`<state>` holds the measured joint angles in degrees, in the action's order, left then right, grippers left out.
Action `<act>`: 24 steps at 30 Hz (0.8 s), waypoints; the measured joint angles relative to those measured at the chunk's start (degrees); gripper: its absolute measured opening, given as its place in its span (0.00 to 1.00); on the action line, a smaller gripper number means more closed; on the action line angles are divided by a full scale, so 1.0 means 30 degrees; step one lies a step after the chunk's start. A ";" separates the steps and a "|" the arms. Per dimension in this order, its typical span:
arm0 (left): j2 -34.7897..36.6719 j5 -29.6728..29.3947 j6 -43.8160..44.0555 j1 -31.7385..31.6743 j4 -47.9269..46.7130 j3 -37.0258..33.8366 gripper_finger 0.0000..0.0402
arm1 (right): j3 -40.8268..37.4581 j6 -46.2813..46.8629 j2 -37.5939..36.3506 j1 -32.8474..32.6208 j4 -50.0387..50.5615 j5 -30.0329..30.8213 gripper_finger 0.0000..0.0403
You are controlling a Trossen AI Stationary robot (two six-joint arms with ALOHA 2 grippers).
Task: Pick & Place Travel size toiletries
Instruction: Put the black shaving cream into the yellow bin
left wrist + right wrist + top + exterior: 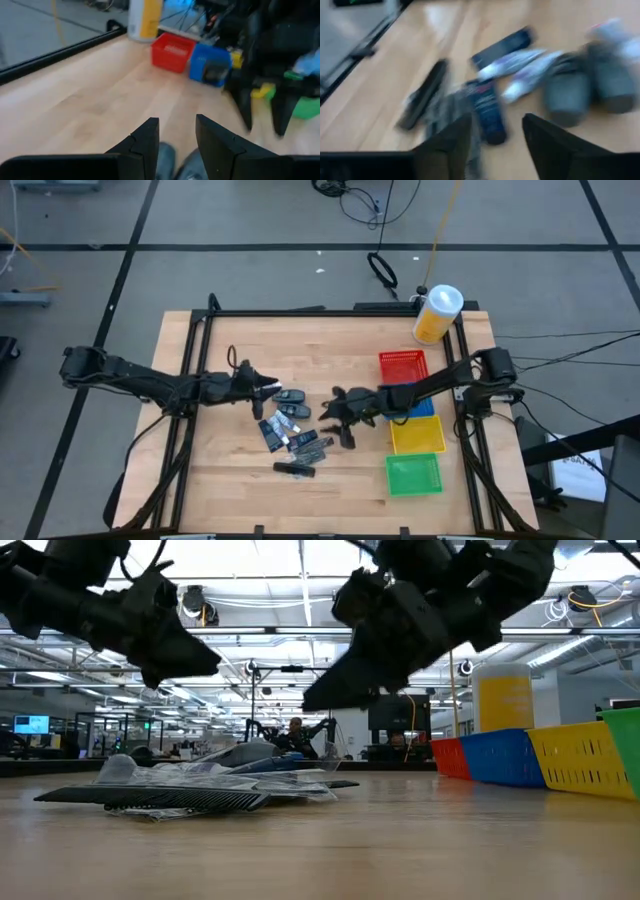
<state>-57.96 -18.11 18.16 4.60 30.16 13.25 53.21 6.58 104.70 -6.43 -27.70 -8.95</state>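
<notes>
Two arms: both dark, both reaching in toward the middle of the wooden table point(230, 480), left one from the left edge, right one from the right edge.
Canister: big yellow one with a white lid point(437, 313), standing at the far right corner of the table, close behind the red basket.
Baskets: four small ones in a row down the right side, red point(402, 364) farthest back, then blue point(424, 406) mostly under the right arm, yellow point(417, 435), green point(413, 473) nearest the front.
Left gripper point(268, 387): hanging over the far end of the pile, fingers spread a little apart, nothing between them as far as I can see.
Right gripper point(335, 418): just off the right side of the pile and up off the table, jaws parted with a clear gap, holding nothing.
Travel size toiletries point(292, 432): loose heap of dark tubes and sachets plus a couple of pale ones, lying flat mid-table between the two grippers.
Stray black comb point(294, 469): lying on its own at the front edge of the heap.
</notes>
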 joint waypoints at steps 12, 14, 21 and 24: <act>-0.4360 -0.0153 0.0228 0.1882 0.3649 0.0067 0.32 | 0.2713 -0.0304 0.3978 -0.0628 -0.0159 0.1837 0.64; -0.4770 -0.0159 0.0568 0.1991 0.3907 0.0032 0.32 | 0.2959 -0.0768 0.4445 -0.0628 -0.0307 0.1445 0.63; -0.6213 -0.1079 0.1213 0.2172 0.5062 0.0045 0.32 | 0.3039 -0.1458 0.4465 -0.0557 -0.0105 0.1569 0.49; -0.6802 -0.1188 0.1222 0.2172 0.5623 0.0047 0.32 | 0.3031 -0.1461 0.4385 -0.0445 -0.0080 0.1479 0.38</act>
<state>-78.37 -21.67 21.82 11.11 47.02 13.39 62.30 2.20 117.86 -7.77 -27.94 -4.51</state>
